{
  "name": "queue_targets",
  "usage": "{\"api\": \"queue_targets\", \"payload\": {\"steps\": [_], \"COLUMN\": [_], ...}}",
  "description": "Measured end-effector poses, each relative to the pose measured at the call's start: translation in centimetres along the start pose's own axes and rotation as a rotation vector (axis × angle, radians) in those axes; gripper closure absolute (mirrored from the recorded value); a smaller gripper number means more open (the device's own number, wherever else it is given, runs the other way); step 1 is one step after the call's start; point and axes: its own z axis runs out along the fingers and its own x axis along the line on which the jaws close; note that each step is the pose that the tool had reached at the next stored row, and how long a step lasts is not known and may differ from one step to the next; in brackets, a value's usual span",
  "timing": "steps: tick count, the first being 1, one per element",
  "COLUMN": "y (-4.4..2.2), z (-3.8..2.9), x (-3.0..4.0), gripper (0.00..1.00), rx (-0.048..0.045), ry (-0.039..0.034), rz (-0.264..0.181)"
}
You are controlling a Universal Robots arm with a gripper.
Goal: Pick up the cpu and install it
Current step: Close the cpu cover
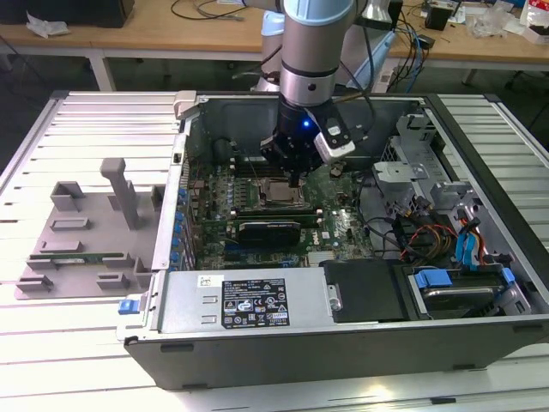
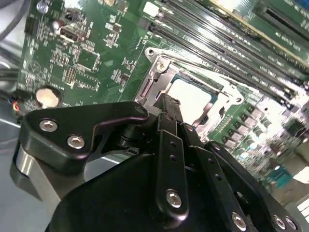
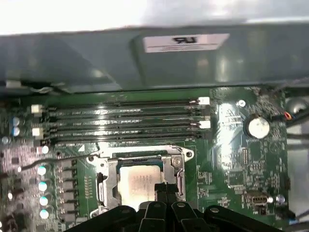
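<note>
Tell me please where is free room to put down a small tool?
Free: the slatted table in front of the grey fixture, at the exterior view's left. Crowded: the case, with the gripper over the cpu and cables beside.

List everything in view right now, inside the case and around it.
cpu: one, silvery, lying in the socket frame.
socket frame: one, silver metal, around the cpu on the motherboard.
memory slots: four, black, beside the socket frame.
motherboard: one, green, inside the computer case.
coin cell: one, silver, on the motherboard.
computer case: one, dark grey, open, on the table.
power supply: one, silver, inside the case, nearest the exterior camera.
panel: one, grey, on the table, exterior view's left.
table: one, pale, slatted.
gripper: one, black, shut, tips at the cpu's edge.
</note>
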Motion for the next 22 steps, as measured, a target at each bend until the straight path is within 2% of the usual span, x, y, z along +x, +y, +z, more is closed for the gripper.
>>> {"api": "queue_targets", "payload": {"steps": [3, 5, 9, 10, 14, 18, 22], "y": [0.00, -0.01, -0.02, -0.03, -0.05, -0.06, -0.07], "z": [0.14, 0.23, 0.39, 0.45, 0.76, 1.65, 1.98], "x": [0.02, 0.39, 1.91, 2.51, 4.19, 4.81, 4.99], "gripper": [0.89, 0.89, 0.89, 0.89, 0.89, 0.89, 0.89], "rx": [0.0005, 0.0014, 0.0024, 0.0028, 0.0032, 0.0032, 0.0039], "ry": [-0.0006, -0.0008, -0.0019, -0.0025, -0.0076, -0.0098, -0.0094], "rz": [-0.077, -0.101, -0.103, -0.103, -0.104, -0.107, -0.108]}}
